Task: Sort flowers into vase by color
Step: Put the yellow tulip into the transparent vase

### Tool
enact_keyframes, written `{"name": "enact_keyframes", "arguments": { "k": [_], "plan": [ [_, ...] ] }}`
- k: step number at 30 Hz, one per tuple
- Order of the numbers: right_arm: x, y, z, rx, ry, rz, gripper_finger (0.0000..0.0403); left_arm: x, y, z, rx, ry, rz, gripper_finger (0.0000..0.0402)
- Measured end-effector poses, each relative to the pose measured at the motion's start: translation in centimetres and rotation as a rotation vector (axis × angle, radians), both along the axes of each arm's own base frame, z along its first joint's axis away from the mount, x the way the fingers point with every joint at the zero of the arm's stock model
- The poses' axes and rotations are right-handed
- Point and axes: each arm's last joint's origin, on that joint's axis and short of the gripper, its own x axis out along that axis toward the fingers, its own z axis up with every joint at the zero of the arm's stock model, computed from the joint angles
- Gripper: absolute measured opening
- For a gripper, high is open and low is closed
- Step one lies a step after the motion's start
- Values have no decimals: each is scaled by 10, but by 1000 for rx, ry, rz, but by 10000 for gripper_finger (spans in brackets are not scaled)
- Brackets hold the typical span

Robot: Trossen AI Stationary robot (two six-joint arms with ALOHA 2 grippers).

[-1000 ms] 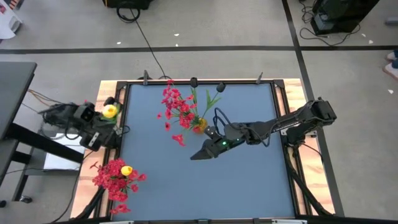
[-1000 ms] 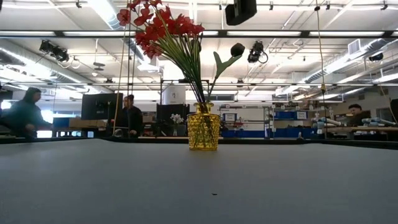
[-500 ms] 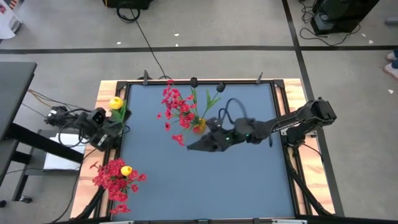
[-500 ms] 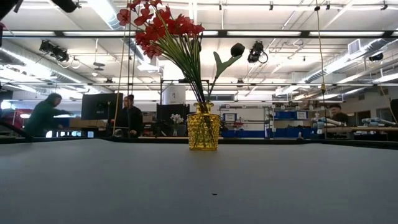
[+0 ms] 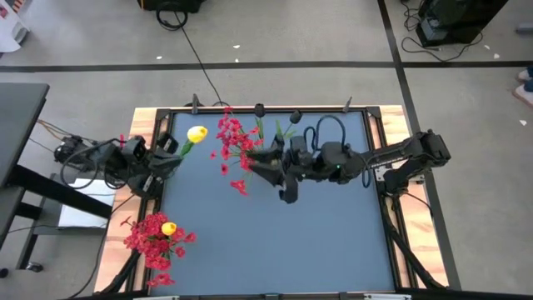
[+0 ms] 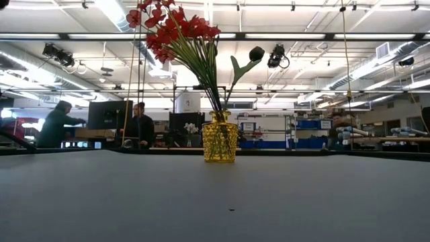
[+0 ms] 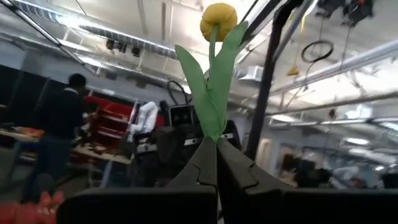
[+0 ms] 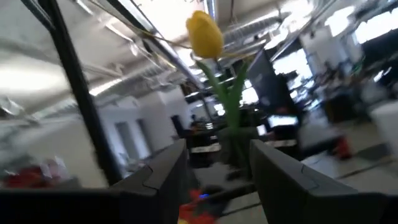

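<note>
A: Overhead first. The left gripper [image 5: 163,161] sits at the left edge of the blue table [image 5: 275,242], clamped on the stem of a yellow tulip [image 5: 196,134] whose head leans toward upper centre. The right gripper [image 5: 260,160] is stretched in from the right, just beside the yellow vase [image 5: 266,169] and its red flowers [image 5: 236,143].

B: What else is waiting?

A: A loose heap of red flowers with one more yellow tulip [image 5: 169,228] at lower left, on the wooden rim. So I judge this a hand-over, or a carry of the tulip across to a vase.

B: The table-level view?

A: Only the vase [image 6: 220,141] at centre with red blossoms [image 6: 176,30] fanning to the upper left and one dark bud [image 6: 256,53] beside them. No gripper shows. The near tabletop is bare.

B: Left wrist?

A: Both fingers [image 7: 200,168] are pressed together on the stem, the tulip [image 7: 218,19] standing upright toward the top of the frame.

B: Right wrist?

A: Its fingers [image 8: 152,180] stand apart, and a yellow tulip [image 8: 204,34] with its green stem shows in the gap farther off, at upper centre. Nothing is held.

B: So the next move?

A: Probably the spread fingers must line up on the stem below the leaves. The red spray crowds the upper middle; lower and right of the table give free room.
</note>
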Motion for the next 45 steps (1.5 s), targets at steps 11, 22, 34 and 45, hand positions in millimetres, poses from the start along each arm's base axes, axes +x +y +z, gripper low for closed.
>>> {"name": "enact_keyframes", "arguments": {
  "k": [11,22,34,45],
  "plan": [
    [27,-29,40,-158,-12,-119,193,30,-6,36,61,143,232,4],
    [80,-23,40,-136,-43,-62,271,48,-9,52,229,254,485,6],
    [85,-32,38,6,30,-258,211,46,-6,56,505,384,649,7],
    [87,-40,33,71,70,-279,200,60,-10,49,784,492,757,7]
  ]
}}
